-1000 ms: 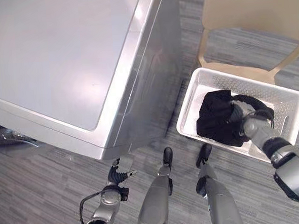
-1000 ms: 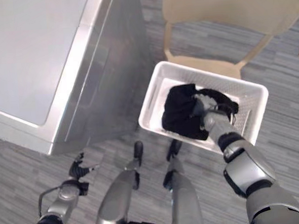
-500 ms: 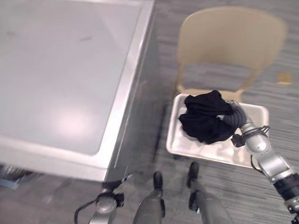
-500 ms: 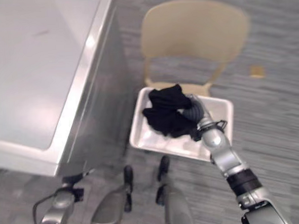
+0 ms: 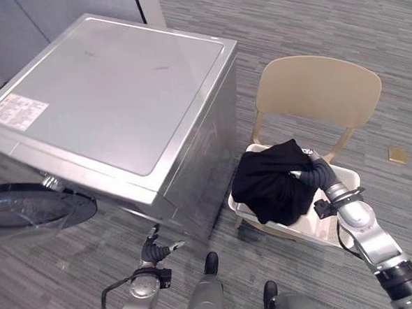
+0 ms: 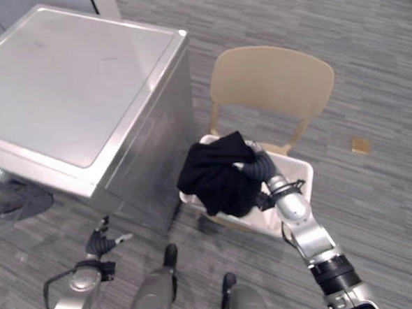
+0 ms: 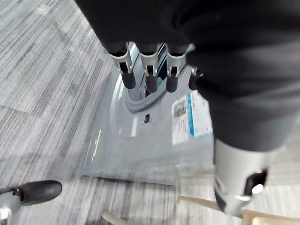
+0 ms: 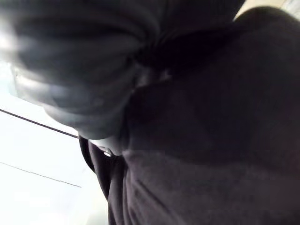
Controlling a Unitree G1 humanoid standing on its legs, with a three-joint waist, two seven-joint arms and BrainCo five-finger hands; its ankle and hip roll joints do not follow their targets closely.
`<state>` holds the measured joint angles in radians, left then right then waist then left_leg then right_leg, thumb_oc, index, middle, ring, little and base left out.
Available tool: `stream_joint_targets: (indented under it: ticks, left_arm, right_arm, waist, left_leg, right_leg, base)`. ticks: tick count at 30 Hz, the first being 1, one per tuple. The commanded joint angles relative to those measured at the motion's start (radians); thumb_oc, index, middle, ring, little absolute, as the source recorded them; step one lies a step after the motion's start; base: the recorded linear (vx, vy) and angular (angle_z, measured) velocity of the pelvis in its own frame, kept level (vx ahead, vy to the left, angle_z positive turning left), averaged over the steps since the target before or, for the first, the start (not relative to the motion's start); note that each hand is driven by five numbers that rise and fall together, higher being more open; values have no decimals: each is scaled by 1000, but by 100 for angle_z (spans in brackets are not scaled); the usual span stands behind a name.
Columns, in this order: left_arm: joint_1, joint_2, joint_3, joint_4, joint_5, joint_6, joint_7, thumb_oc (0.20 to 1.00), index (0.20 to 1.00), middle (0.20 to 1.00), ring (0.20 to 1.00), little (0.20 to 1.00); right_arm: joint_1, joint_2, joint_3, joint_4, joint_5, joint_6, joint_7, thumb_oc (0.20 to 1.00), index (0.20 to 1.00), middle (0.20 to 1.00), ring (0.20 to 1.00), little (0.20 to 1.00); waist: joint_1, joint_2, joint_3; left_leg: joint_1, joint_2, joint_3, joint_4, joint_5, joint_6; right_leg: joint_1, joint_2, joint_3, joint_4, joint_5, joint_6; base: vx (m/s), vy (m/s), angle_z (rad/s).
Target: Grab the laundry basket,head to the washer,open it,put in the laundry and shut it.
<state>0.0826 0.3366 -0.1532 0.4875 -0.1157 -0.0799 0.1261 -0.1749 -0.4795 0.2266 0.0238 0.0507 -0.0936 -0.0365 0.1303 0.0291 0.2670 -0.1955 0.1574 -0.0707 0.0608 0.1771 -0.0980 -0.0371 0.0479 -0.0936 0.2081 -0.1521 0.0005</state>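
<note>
Left eye view: my right hand point(image 5: 318, 176) was clamped on the bundled black garment point(image 5: 270, 180), held above the white perforated plastic basket point(image 5: 327, 225). Left hand point(image 5: 154, 250) hung relaxed, empty. Loading step; next needed a carry to the silver washer's round glass door point(image 5: 34, 209), open.

R hand point(image 5: 318, 176) fingers buried in black laundry point(image 5: 271, 183); basket point(image 5: 325, 224) mostly covered; washer door point(image 5: 27, 209) cut off.
</note>
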Motion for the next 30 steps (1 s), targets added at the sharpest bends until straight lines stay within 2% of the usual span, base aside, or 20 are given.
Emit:
stream_joint_targets:
  ticks: [1, 3, 5, 6, 8, 10, 12, 14, 20, 26, 27, 28, 29, 30]
  left_arm:
    - [-19, 34, -13, -63, -29, -39, 17, 1000, 1000, 1000, 1000, 1000]
    - [-12, 45, -28, -106, -9, -46, -4, 1000, 1000, 1000, 1000, 1000]
    - [-14, 51, -36, -133, 1, -49, -11, 1000, 1000, 1000, 1000, 1000]
    - [-21, 69, -59, -198, 22, -59, -34, 1000, 1000, 1000, 1000, 1000]
    - [-41, 72, -96, -248, 25, -69, -49, 1000, 1000, 1000, 1000, 1000]
    - [-78, 68, -138, -281, 11, -72, -62, 1000, 1000, 1000, 1000, 1000]
    - [-117, 57, -194, -322, 7, -70, -79, 1000, 1000, 1000, 1000, 1000]
    - [-171, 40, -251, -348, 3, -69, -83, 1000, 1000, 1000, 1000, 1000]
    - [-280, 12, -348, -366, -21, -68, -80, 1000, 1000, 1000, 1000, 1000]
    - [-406, -45, -455, -274, 17, -51, -40, 1000, 1000, 1000, 1000, 1000]
    - [-419, -54, -463, -255, 20, -50, -37, 561, 561, 561, 561, 561]
    - [-430, -63, -473, -234, 24, -48, -27, 200, 200, 200, 200, 200]
    - [-436, -69, -476, -219, 25, -46, -20, 200, 200, 200, 200, 200]
    - [-440, -70, -472, -201, 30, -42, -4, 200, 200, 200, 200, 200]
  right_arm:
    - [-42, 23, 0, -43, 61, -69, -25, 200, 200, 200, 200, 200]
    - [-44, 25, 21, -50, 66, -59, -10, 200, 200, 200, 200, 200]
    - [-42, 21, 29, -60, 69, -57, 0, 200, 200, 200, 200, 200]
    - [-35, 13, 43, -84, 69, -52, 24, 200, 200, 200, 200, 200]
    - [-42, 13, 58, -92, 77, -51, 38, 200, 200, 200, 200, 200]
    - [-49, 24, 69, -91, 97, -46, 48, 200, 200, 200, 200, 200]
    - [-50, 44, 81, -83, 124, -32, 57, 200, 200, 200, 200, 200]
    - [-64, 91, 115, -41, 226, -21, 66, 200, 200, 200, 200, 200]
    - [-172, 180, 198, 35, 337, -12, 54, 200, 200, 200, 200, 200]
    - [-270, 280, 292, 22, 441, -5, 51, 200, 200, 200, 200, 200]
    - [-281, 293, 308, 23, 462, -7, 53, 200, 200, 200, 200, 200]
    - [-290, 309, 325, 22, 484, -5, 52, 200, 200, 200, 200, 200]
    - [-296, 319, 337, 23, 501, -8, 54, 388, 388, 388, 388, 388]
    - [-305, 326, 360, 18, 512, -8, 55, 1000, 1000, 1000, 1000, 1000]
  waist:
    - [-25, -45, -33]
    - [-37, -52, -37]
    - [-46, -55, -44]
    - [-65, -70, -63]
    - [-84, -81, -79]
    - [-112, -81, -105]
    - [-136, -69, -135]
    - [-145, -73, -152]
    - [-140, -80, -172]
    - [-141, -89, -196]
    - [-140, -89, -196]
    - [-141, -89, -197]
    - [-140, -89, -197]
    - [-138, -89, -200]
  left_leg:
    - [-95, -34, 113, -97, -27, -13]
    - [-67, -32, 145, -48, -48, 5]
    - [-62, -33, 142, -3, -63, 9]
    - [-23, -45, 152, 75, -130, 18]
    - [37, -52, 183, 125, -201, 22]
    - [120, -46, 229, 105, -238, 21]
    - [171, -41, 265, 13, -209, 16]
    - [193, -55, 242, -61, -187, 7]
    - [233, -68, 241, -131, -168, 16]
    - [236, -74, 249, -148, -166, 22]
    - [237, -74, 250, -148, -165, 23]
    - [239, -73, 251, -148, -165, 24]
    - [242, -74, 252, -148, -165, 24]
    - [248, -74, 257, -148, -167, 25]
  right_leg:
    - [72, -38, -23, -30, -102, 55]
    - [67, -63, -60, -51, -73, 60]
    - [58, -71, -74, -64, -53, 60]
    - [52, -94, -105, -88, -33, 60]
    - [46, -113, -136, -104, -16, 61]
    - [40, -119, -173, -119, -3, 66]
    - [50, -117, -214, -141, 11, 73]
    - [70, -125, -229, -146, 25, 80]
    - [83, -131, -218, -154, 47, 95]
    - [82, -135, -212, -169, 70, 107]
    - [83, -136, -209, -169, 70, 108]
    - [84, -137, -207, -169, 72, 109]
    - [85, -137, -205, -170, 74, 109]
    - [89, -139, -198, -173, 77, 111]
  base:
    - [-323, 19, 63]
    - [-271, 16, 39]
    - [-193, 1, 50]
    - [-174, 12, 80]
    - [-161, 52, 69]
    - [-51, 92, 66]
    - [39, 137, 91]
    - [48, 162, 66]
    - [-2, 106, 16]
    - [-27, 57, 1]
    - [-22, 32, -2]
    - [-17, 24, -5]
    - [0, 0, 0]
    - [3, 13, -5]
